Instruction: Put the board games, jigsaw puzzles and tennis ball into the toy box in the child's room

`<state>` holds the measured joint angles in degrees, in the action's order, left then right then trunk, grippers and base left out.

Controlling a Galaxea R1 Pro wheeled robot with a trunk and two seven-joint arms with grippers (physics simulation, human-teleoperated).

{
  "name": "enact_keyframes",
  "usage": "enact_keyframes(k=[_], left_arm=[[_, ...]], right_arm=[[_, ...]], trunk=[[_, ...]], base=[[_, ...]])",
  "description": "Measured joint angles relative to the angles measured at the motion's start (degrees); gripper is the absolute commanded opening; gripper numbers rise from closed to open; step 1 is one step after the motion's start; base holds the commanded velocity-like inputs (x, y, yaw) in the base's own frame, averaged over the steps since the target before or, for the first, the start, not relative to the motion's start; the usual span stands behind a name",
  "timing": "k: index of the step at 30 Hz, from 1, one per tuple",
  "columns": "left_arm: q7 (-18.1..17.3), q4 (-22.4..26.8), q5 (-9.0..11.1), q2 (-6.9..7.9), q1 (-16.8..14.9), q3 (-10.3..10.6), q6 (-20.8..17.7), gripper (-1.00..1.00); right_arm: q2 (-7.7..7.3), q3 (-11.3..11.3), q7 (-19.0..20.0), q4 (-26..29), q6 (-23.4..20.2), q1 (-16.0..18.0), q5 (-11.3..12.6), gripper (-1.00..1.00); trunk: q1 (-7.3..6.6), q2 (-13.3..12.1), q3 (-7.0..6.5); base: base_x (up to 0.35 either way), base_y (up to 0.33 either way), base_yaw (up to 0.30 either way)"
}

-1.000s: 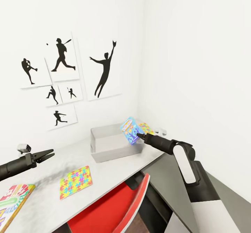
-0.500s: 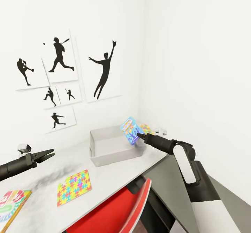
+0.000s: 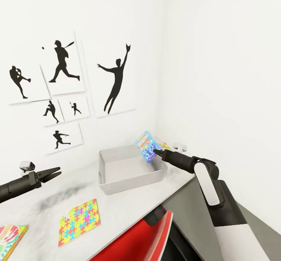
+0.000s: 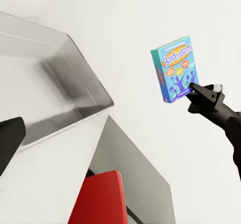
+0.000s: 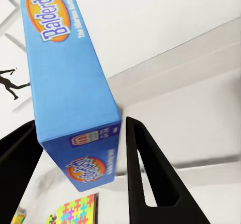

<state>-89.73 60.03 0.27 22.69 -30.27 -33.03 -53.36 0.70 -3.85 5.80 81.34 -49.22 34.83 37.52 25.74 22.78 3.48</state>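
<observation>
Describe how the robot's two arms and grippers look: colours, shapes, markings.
Both grippers, the left gripper and the right gripper, are matte black with two tapering pointed fingers. The right arm has a white panel over dark grey casing. The left arm is a black tube bearing a small grey-white camera block.

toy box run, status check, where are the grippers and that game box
Right gripper shut on blue Balderdash box, held over the toy box right rim. Left gripper open, empty, above the table. Nothing blocking the drop.
</observation>
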Motion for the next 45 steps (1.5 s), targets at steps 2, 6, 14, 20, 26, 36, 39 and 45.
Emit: enact_keyframes(k=[2, 6, 14, 20, 26, 36, 39, 45], left_arm=[[0.0, 0.0, 0.02, -0.01, 0.0, 0.0, 0.0, 1.0], [0.0, 0.0, 0.0, -0.02, 0.0, 0.0, 0.0, 1.0], [0.0, 0.0, 0.01, -0.02, 0.0, 0.0, 0.0, 1.0], [0.0, 0.0, 0.01, -0.02, 0.0, 0.0, 0.0, 1.0], [0.0, 0.0, 0.01, 0.06, 0.0, -0.08, 0.0, 1.0], [0.0, 0.0, 0.0, 0.07, 0.0, -0.09, 0.0, 1.0], [0.0, 0.0, 0.05, 0.07, 0.0, -0.09, 0.0, 1.0], [0.0, 0.0, 0.08, 0.07, 0.0, -0.05, 0.0, 1.0]], right_arm=[[-0.05, 0.0, 0.0, -0.01, -0.01, 0.0, 0.08, -1.0], [-0.05, 0.0, 0.0, -0.04, -0.01, 0.0, -0.02, -1.0], [-0.15, 0.07, 0.08, 0.01, 0.06, 0.0, 0.09, -1.0], [0.01, 0.02, 0.02, -0.04, -0.1, 0.0, 0.17, -1.0], [0.27, -0.11, -0.1, -0.08, -0.19, 0.0, -0.43, -1.0], [0.45, 0.03, -0.39, -4.18, -3.3, 3.67, -0.2, -1.0], [0.47, 0.11, -0.44, -7.77, -4.79, 6.57, 0.11, -1.0], [0.51, 1.04, -0.56, -21.27, -5.48, 15.65, 0.1, -1.0]], trunk=[[0.0, 0.0, 0.0], [0.0, 0.01, 0.0], [0.01, 0.0, 0.0], [0.01, 0.0, 0.0], [0.01, 0.0, 0.0], [0.01, 0.0, 0.0], [0.01, 0.0, 0.0], [0.01, -0.01, -0.01]], base=[[0.066, 0.001, 0.0], [0.077, -0.01, 0.0], [0.016, -0.005, 0.0], [0.0, 0.0, 0.0], [0.0, 0.0, 0.0], [0.0, 0.0, 0.0], [0.0, 0.0, 0.0], [0.0, 0.0, 0.0]])
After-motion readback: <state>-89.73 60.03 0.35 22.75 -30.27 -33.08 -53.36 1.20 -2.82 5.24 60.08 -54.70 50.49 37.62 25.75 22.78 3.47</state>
